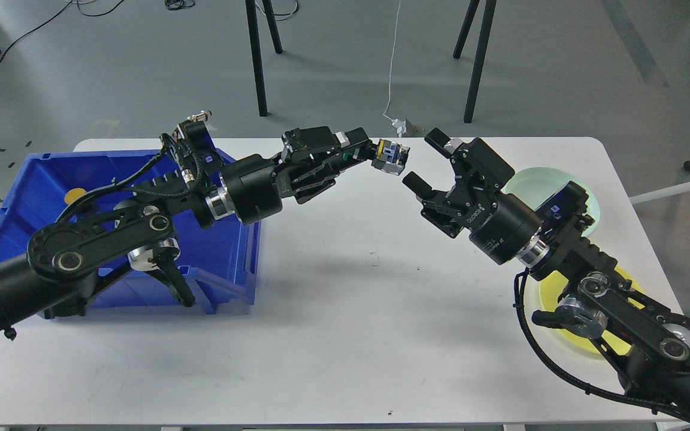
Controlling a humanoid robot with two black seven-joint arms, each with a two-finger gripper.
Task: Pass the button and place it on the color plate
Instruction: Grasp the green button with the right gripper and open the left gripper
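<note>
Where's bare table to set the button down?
Bare: the white table between the blue bin and the yellow plate, under both arms. Crowded: right edge, where the green plate and yellow plate sit beneath the right arm.

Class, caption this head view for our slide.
Left end effector holds button toward open right end effector above table.

A: What sort of place is this?

B: A lab or test room. A plain white table (345, 335) stands on a bare grey floor (345, 66).

A: What else shows it?

B: Loose cables (27, 33) trail at the upper left, black stand legs (258, 60) rise at the top, and a blue bin (225, 263) sits at the left.
</note>
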